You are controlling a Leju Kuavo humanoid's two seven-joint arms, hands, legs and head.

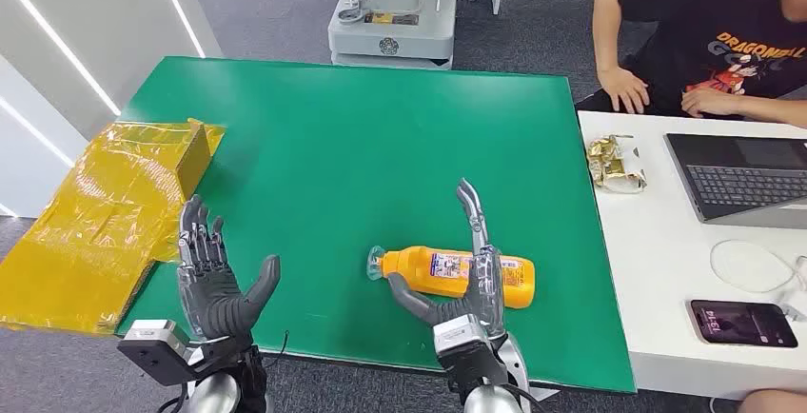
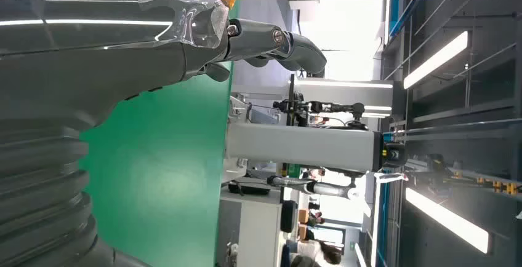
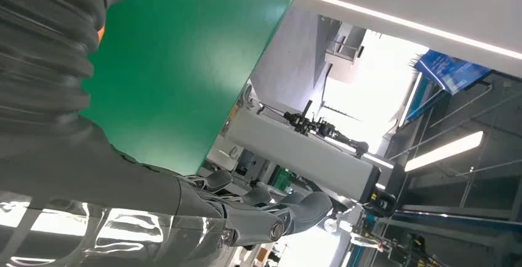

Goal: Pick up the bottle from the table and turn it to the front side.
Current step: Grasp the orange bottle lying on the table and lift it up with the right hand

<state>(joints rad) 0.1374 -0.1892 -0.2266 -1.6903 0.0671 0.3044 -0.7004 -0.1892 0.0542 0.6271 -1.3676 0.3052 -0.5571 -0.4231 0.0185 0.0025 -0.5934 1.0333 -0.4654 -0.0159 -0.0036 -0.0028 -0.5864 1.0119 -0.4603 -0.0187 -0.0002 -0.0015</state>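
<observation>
An orange bottle (image 1: 423,271) with a white label lies on its side on the green table (image 1: 362,137), near the front edge, its clear cap pointing left. My right hand (image 1: 466,289) stands just in front of it. The fingers (image 1: 488,285) reach up across the label and the thumb (image 1: 409,297) lies below the neck. I see no closed grip. My left hand (image 1: 214,285) is raised at the front left, fingers spread, holding nothing. The wrist views show the left hand (image 2: 92,64) and the right hand (image 3: 92,175) over the green table top (image 2: 160,181).
A yellow-wrapped box (image 1: 105,213) overhangs the table's left edge. A white table to the right carries a laptop (image 1: 742,180), a phone (image 1: 742,323) and a gold snack wrapper (image 1: 614,164). A person (image 1: 704,42) sits at the back right. A grey machine base (image 1: 392,23) stands behind.
</observation>
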